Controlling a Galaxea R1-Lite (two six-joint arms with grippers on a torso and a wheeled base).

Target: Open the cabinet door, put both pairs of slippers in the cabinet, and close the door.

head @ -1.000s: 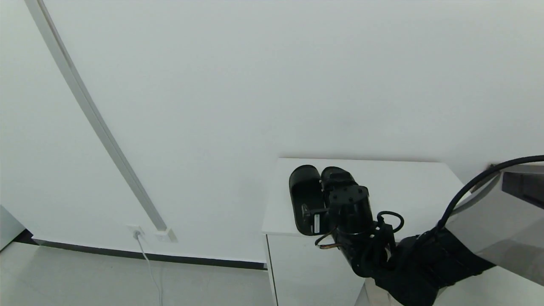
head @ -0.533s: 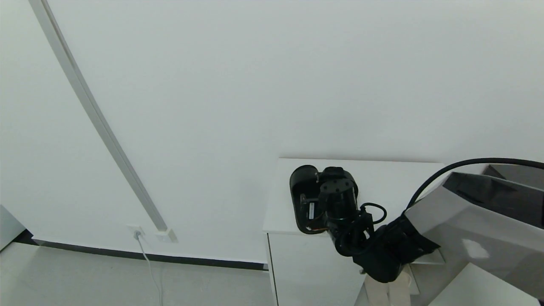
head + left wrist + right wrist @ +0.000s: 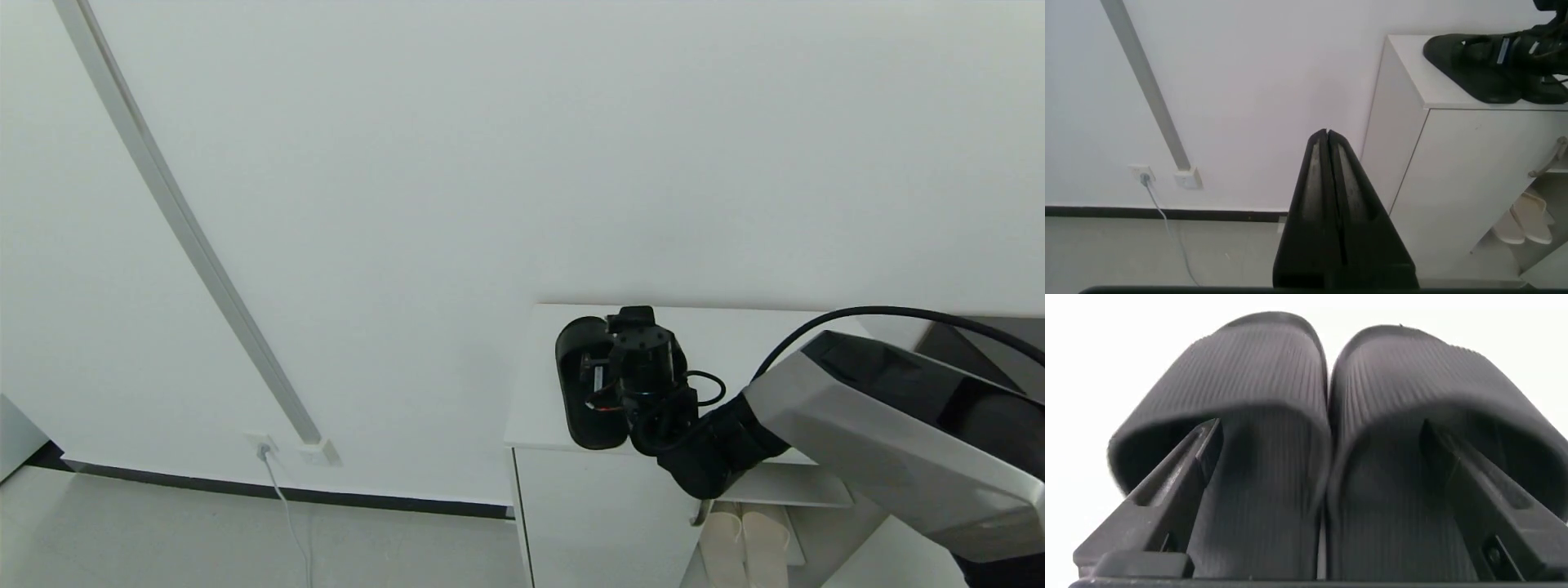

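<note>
A pair of black slippers lies side by side on top of the white cabinet, near its left front corner. My right gripper is over them, open. In the right wrist view its fingers are spread wide, one pushed under the strap of each black slipper, with the two inner walls between them. A pair of beige slippers lies inside the cabinet under a shelf. My left gripper is shut and empty, low and left of the cabinet.
A white wall stands behind the cabinet, with a slanted grey cable duct and a socket with a white cord near the floor. Open floor lies left of the cabinet.
My right arm has pushed forward over the cabinet top, sliding its gripper farther into the black slippers. The beige slippers inside the cabinet have come into sight below the arm.
</note>
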